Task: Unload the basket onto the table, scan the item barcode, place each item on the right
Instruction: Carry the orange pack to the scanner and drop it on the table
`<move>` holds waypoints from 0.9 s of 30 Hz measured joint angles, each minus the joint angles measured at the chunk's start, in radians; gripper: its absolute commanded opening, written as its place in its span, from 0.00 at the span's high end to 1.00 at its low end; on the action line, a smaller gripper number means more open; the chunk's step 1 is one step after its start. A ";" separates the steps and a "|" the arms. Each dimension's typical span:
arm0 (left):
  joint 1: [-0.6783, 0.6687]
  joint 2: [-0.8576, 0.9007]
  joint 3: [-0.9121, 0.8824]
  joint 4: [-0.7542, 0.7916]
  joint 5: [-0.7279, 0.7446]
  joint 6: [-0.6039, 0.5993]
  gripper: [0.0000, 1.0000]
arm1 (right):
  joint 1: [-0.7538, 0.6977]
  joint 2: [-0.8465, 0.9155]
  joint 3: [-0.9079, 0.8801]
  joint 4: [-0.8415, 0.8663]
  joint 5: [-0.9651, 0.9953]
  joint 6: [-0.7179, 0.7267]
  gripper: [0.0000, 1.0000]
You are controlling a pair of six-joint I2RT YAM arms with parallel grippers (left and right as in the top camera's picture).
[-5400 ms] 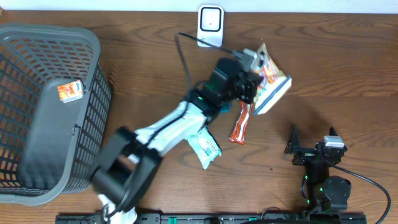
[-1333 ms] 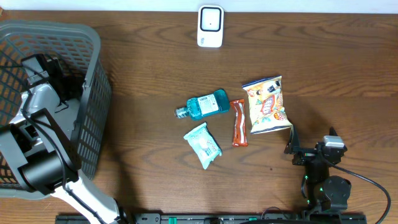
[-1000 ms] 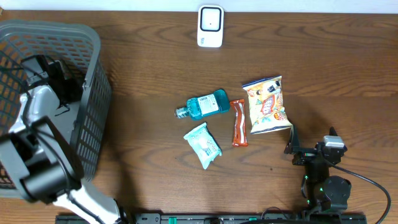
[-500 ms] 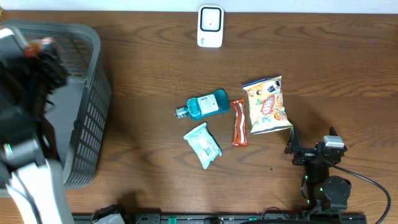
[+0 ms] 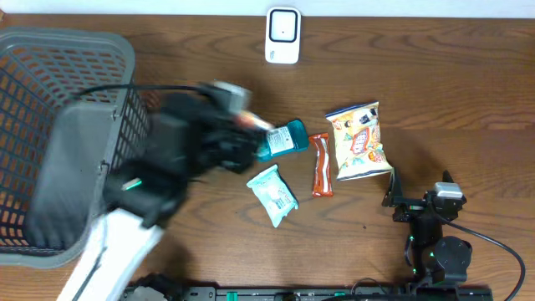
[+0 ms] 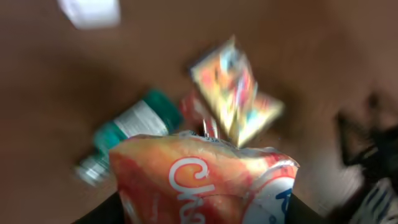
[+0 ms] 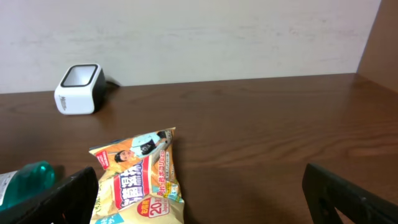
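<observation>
Overhead, the left arm is a smear of blur reaching from beside the grey mesh basket out over the tabletop. Its left end effector hangs above the cap end of the teal mouthwash bottle. The left wrist view shows what it carries: an orange-and-white snack packet fills the lower frame, gripped at its sides by jaws standing about half closed. The grip looks chosen to leave a broad printed face free to present. Where the barcode sits cannot be told, as the picture is too blurred.

The white barcode scanner stands at the far edge of the tabletop, well apart from the packet. I judge the scan itself is not yet done and that the packet is on its way to mid-table, to be released among the other items.

The right end effector rests at the near right, jaws spread wide with nothing between them. It is probably parked there to keep the lane clear.

A red snack bar, a chips bag and a pale teal packet lie clustered near the bottle at mid-table. Whether they are scanned or waiting, I cannot tell.
</observation>
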 measured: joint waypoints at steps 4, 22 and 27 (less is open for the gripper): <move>-0.146 0.195 -0.025 0.052 -0.105 -0.001 0.48 | 0.000 0.000 0.000 0.000 0.000 0.000 0.01; -0.259 0.588 -0.025 0.245 -0.276 -0.026 0.23 | 0.000 0.000 0.000 0.000 0.000 0.000 0.01; -0.259 0.588 -0.025 0.216 -0.291 -0.028 0.07 | 0.000 0.000 0.000 0.000 0.000 0.000 0.01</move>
